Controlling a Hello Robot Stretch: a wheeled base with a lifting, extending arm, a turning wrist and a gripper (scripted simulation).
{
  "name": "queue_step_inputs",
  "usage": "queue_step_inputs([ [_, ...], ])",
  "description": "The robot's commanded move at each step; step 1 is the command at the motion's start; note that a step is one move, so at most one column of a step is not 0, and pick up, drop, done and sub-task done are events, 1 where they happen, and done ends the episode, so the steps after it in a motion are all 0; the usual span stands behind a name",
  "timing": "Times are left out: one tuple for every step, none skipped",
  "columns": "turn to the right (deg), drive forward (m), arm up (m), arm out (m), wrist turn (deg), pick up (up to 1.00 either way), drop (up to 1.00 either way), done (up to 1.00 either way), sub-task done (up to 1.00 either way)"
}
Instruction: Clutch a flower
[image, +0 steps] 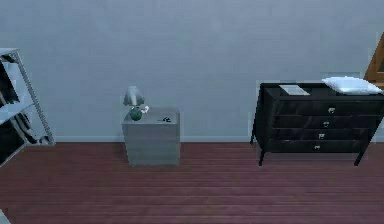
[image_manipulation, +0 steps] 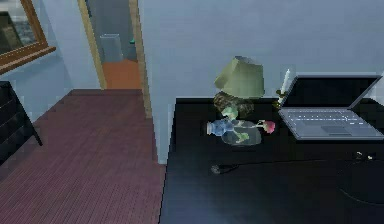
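**A:** What lies nearest you on the arm side?

**B:** You look down on a dark counter (image_manipulation: 200, 205). Near its front edge lies a small dark stick-like thing (image_manipulation: 216, 170); you cannot tell what it is.

**A:** And the flower?

**B:** Farther back on that same counter. You see a pink-red flower (image_manipulation: 267, 126) at the right end of a clear glass vase (image_manipulation: 230, 130), just left of an open laptop (image_manipulation: 330, 118). Right behind the vase stands a lamp (image_manipulation: 238, 82) with an olive shade.

**A:** The tool?

**B:** You cannot tell its state from these views.

**A:** Beyond the counter?

**B:** A doorway (image_manipulation: 115, 45) at the upper left. Ahead of you is a red-brown wooden floor (image: 190, 195). Across it, a grey cabinet (image: 152, 138) and a black dresser (image: 318, 120) stand against the wall. A white pillow (image: 350, 85) lies on the dresser.
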Motion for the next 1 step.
queue_step_inputs([
  [0.0, 0.0, 0.5, 0.0, 0.0, 0.0, 0.0, 0.0, 0.0],
])
